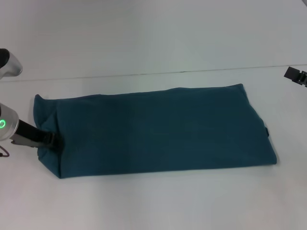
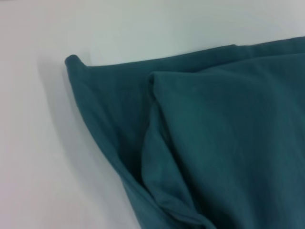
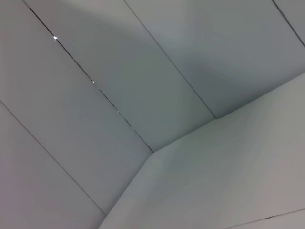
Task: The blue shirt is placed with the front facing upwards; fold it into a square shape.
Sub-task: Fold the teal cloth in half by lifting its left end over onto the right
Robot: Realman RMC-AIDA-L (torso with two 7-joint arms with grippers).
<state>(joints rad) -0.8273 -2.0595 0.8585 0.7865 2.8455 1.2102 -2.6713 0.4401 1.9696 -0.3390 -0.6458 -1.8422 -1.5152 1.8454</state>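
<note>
The blue shirt (image 1: pixel 153 132) lies flat on the white bench (image 1: pixel 153 43), folded into a long strip that runs from left to right. Only plain teal cloth faces up.

The left arm comes in low from the left edge of the head view. The left gripper (image 1: pixel 52 140) sits at the left end of the shirt, and its dark jaws are closing on the cloth there. Where they are closing, the edge is bunched and lifted a little off the bench. The left wrist view shows that same end up close, with one layer folded over another and a rolled corner sticking out.

The right gripper (image 1: pixel 296 75) is far away at the right edge of the head view, above the bench and apart from the shirt. Only a small dark bit of it shows, so I cannot tell if its jaws are spread or pressed together. The right wrist view shows only pale flat panels and thin seams.

A small dark tab (image 1: pixel 266 130) pokes out at the shirt's right end.
</note>
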